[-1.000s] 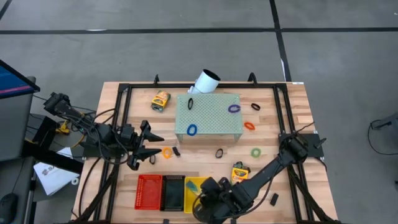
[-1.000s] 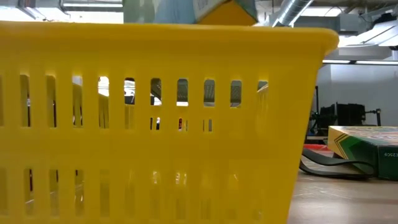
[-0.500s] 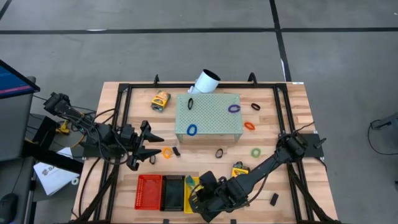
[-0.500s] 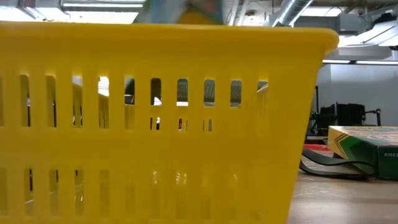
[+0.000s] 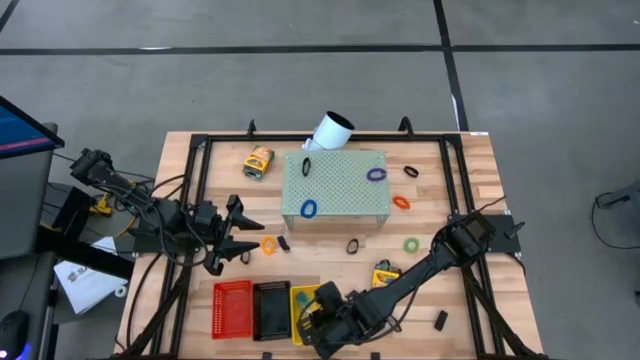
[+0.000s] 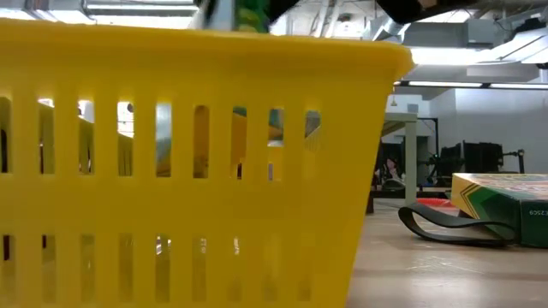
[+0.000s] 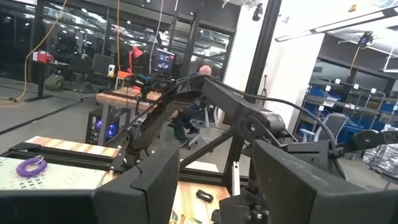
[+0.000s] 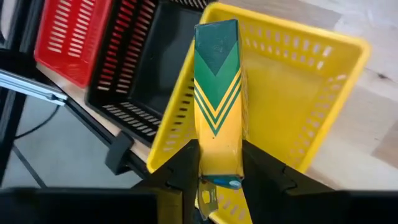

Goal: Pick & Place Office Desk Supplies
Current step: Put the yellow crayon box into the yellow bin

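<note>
The right gripper [image 8: 214, 171] is squeezing a crayon box [image 8: 216, 106] between its two fingers. It holds the box right over the yellow basket [image 8: 298, 106], at the near edge of the table [image 5: 480, 160]. I think it is about to drop the box in.

The yellow basket looks empty inside. Next to it sit a black basket [image 5: 272, 309] and a red basket [image 5: 232, 308]. I cannot see anything in them.

So the job has only just begun, I think. A lot is not yet put away. One crayon box [image 5: 384, 274] lies near the right arm, and another crayon box [image 5: 258, 159] lies at the far side of the table. A blue loop [image 5: 309, 209] and a purple loop [image 5: 376, 174] lie on the pale green block [image 5: 340, 190]. An orange loop [image 5: 268, 244] and a green loop [image 5: 411, 244] lie on the wood.

The left gripper [image 5: 238, 235] waits on the left side, near the orange loop. Its fingers are apart and hold nothing.
</note>
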### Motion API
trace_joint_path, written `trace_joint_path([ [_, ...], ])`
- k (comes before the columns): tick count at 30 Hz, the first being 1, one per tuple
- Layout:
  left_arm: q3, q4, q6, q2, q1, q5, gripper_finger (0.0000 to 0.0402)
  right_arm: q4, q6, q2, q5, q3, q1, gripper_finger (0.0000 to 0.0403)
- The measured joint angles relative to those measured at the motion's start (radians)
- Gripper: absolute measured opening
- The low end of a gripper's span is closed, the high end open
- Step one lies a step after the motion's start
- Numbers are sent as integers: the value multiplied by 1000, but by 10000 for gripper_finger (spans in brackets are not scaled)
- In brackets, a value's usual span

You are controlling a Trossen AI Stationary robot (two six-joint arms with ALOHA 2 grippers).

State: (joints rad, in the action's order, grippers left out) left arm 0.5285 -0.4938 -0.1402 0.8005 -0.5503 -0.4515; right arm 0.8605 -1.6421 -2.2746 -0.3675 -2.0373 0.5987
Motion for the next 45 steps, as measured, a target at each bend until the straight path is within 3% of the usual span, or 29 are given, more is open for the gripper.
trace_joint_path([
  [15,0,12,0,0,0,4,198,-3,-14,2,2,0,-39,230],
  [24,0,58,-23,0,0,23,198,-23,-46,3,50,0,-23,234],
  [45,0,61,-23,0,0,23,198,-20,148,-4,211,0,-74,234],
])
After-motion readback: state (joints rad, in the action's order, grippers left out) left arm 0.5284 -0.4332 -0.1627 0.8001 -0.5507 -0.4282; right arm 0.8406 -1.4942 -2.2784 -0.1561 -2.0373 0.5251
